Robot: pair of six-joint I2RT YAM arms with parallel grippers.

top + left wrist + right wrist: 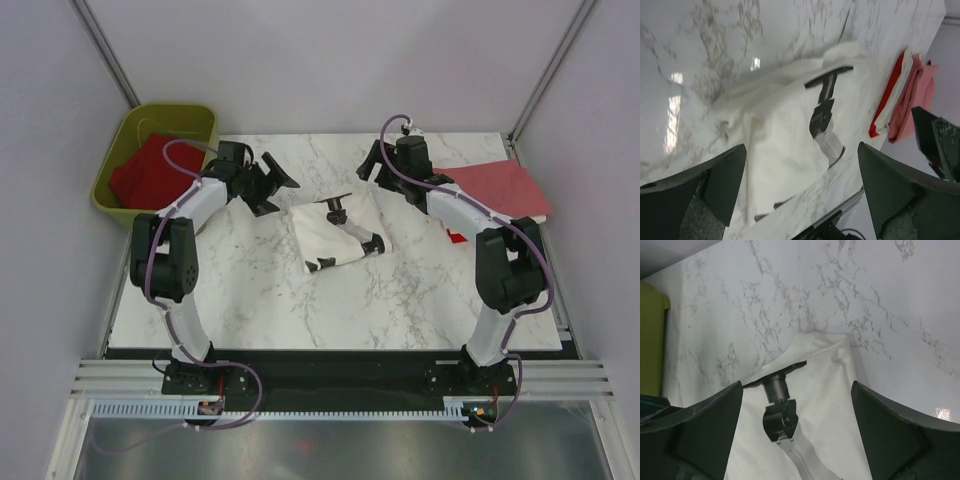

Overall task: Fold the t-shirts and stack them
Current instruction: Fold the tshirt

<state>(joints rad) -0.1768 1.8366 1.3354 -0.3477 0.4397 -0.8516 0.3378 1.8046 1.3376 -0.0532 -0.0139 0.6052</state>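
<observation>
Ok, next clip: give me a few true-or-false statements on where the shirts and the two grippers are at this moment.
1. The white t-shirt lies on the marble table, between the two arms. True.
2. The left gripper is clamped on the white t-shirt. False: its fingers stand wide apart above the cloth, holding nothing.
3. A red t-shirt sits inside the olive-green tub. True.
4. The pink t-shirt lies at the table's left edge. False: it lies folded at the right edge, beside the right arm.
5. The right gripper is open. True.
</observation>
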